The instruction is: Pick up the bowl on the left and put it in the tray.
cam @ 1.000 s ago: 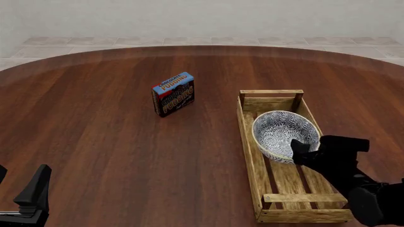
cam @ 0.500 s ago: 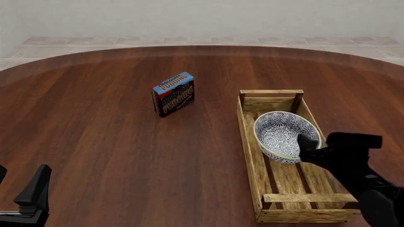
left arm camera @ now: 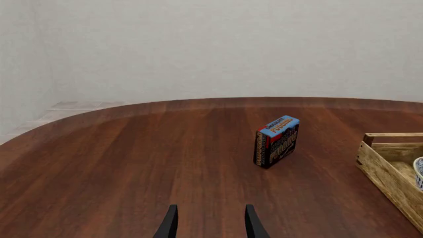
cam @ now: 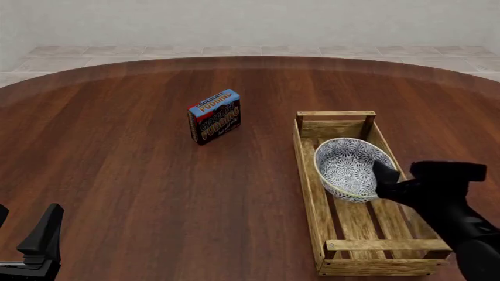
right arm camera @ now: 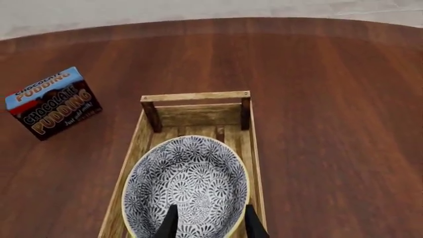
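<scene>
Right end effector (cam: 380,178) parted, gripping nothing, at bowl (cam: 349,167) in tray (cam: 312,193), box (cam: 213,116) reads "Chocolate Pudding"

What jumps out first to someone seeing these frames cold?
The blue-and-white patterned bowl sitting in the far half of the light-wood tray on the table's right side, with the right gripper at its near rim, fingers apart. Next, the chocolate pudding box standing upright, alone left of the tray. The left gripper sits open at the near left edge, holding nothing.
</scene>
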Controlling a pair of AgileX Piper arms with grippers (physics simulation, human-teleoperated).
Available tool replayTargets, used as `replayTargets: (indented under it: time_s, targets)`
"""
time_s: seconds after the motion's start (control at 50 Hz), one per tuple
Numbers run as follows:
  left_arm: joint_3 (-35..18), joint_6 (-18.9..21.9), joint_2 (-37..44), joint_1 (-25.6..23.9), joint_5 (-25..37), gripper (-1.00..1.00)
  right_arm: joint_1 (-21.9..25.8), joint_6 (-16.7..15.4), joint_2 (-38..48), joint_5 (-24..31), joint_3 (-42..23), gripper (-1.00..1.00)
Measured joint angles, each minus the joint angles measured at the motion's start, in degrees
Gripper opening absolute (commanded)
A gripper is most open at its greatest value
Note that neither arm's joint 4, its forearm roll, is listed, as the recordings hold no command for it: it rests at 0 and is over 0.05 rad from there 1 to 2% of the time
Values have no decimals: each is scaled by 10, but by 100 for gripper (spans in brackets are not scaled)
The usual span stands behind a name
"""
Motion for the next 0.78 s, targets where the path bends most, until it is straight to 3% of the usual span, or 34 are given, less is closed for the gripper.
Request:
replayTargets:
  time_s: [0.78]
  targets:
    - [0, 0, 0, 0, 0, 100, 0, -11, -118, 81, 0, 100]
